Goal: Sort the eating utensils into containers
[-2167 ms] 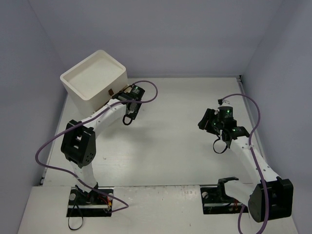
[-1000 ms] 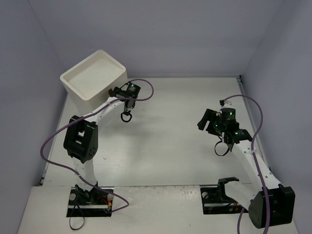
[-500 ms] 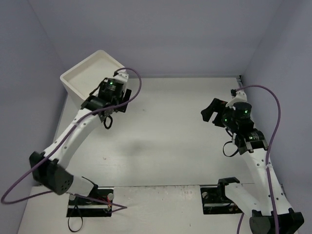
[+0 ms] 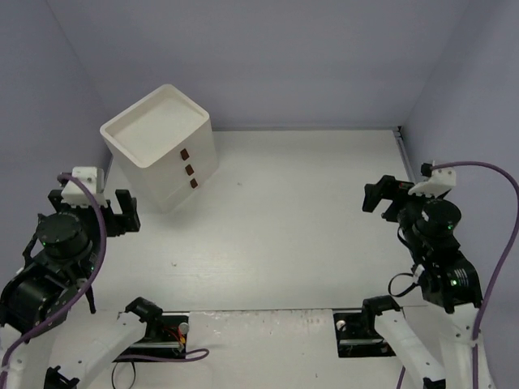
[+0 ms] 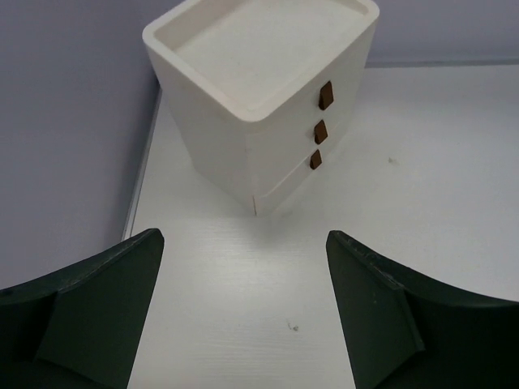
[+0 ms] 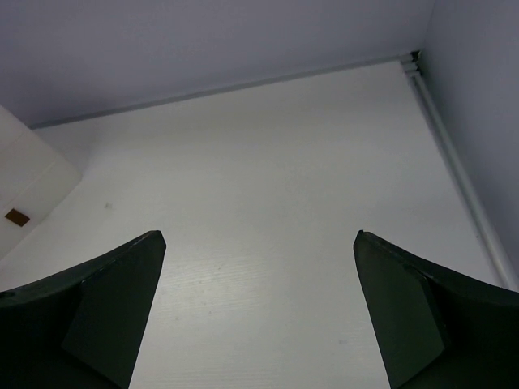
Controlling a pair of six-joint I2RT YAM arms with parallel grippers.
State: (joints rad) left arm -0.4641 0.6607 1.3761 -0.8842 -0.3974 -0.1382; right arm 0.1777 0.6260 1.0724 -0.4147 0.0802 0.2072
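Containers stack vertically, handles facing near-right; left hand and right hand wide, empty.

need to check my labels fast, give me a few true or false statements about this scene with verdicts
1. The white boxy plastic cabinet has three small dark brown handles. True.
2. The left pincer is shut on a handle. False: it is open, empty and apart from the cabinet.
3. The right pincer is open and holds nothing. True.
4. A gold spoon lies before the cabinet. False: no utensil shows in any view.
5. The cabinet stands at the far right. False: far left.
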